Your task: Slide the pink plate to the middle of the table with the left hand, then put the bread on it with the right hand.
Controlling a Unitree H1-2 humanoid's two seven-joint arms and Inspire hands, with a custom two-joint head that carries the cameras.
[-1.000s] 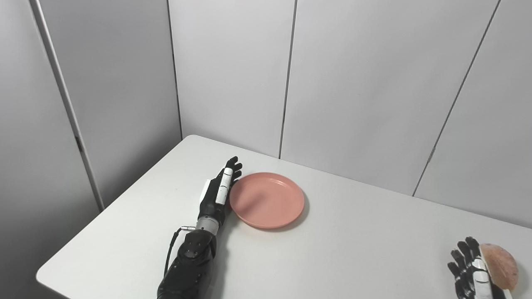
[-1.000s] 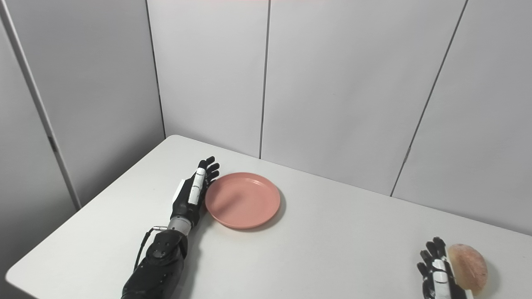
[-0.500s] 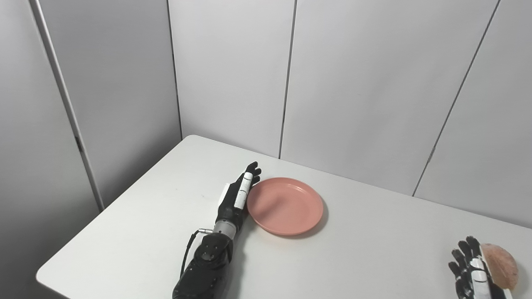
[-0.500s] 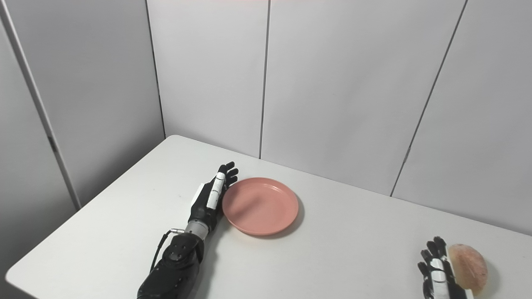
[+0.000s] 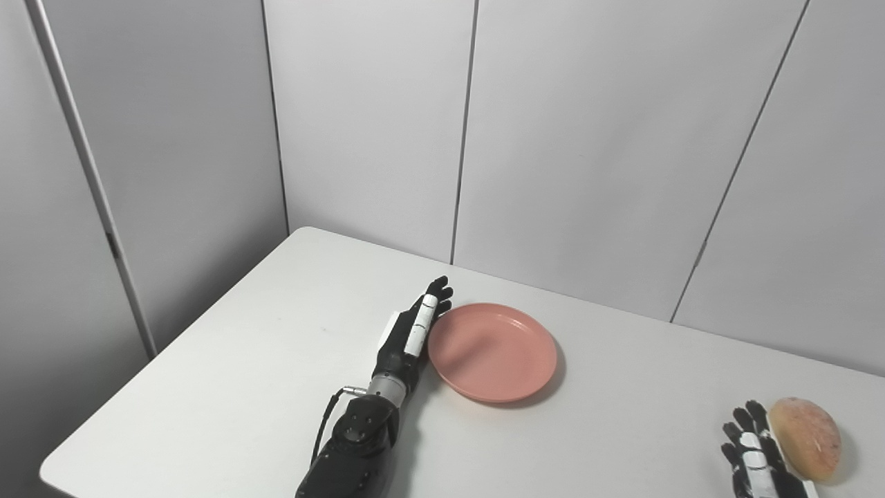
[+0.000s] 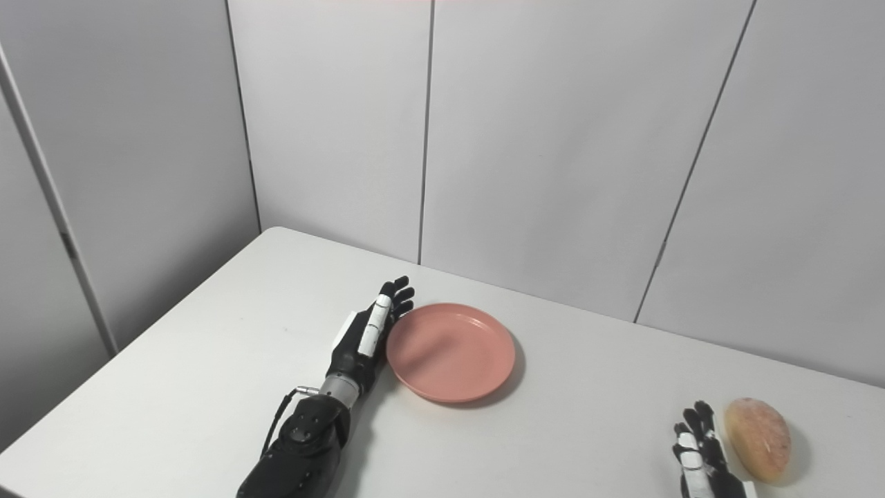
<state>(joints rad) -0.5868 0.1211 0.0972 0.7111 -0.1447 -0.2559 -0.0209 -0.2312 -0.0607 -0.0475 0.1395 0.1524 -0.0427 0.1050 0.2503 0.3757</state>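
Pink plate [image 5: 492, 351]: round, shallow, plain salmon-pink with a raised rim; nothing on it; sits flat on the white table [image 5: 242, 387], left of the table's middle and nearer the far edge than the near one.
Change since earlier frames: plate has travelled rightward across the table together with the left hand, keeping the same contact at its left rim; the whole view has also shifted a little, so part of the apparent displacement is the camera's.
Left hand [image 5: 412, 333]: black with white segments, set on edge on the table, fingers straight and held together, pointing toward the back wall; its inner side touches the plate's left rim; it grips nothing.
Left forearm [image 5: 352, 443]: black, enters from the bottom edge, with a thin cable looping at the wrist.
Bread [image 6: 758, 438]: rounded bun, tan to pale orange with a mottled crust; lies on the table on the right side, nearer the far edge than the near one, well apart from the plate.
Right hand [image 6: 698, 449]: only the upper part shows at the bottom edge; fingers spread and upright, just beside the bread's left side; a narrow gap shows between them in the right eye view; holds nothing.
Change, right side: in earlier frames the hand stood against the bread; now a slight separation shows.
Writing or brands: none readable on plate, hands or table.
Backdrop: plain pale grey wall panels [image 5: 588, 138] with thin dark seams.
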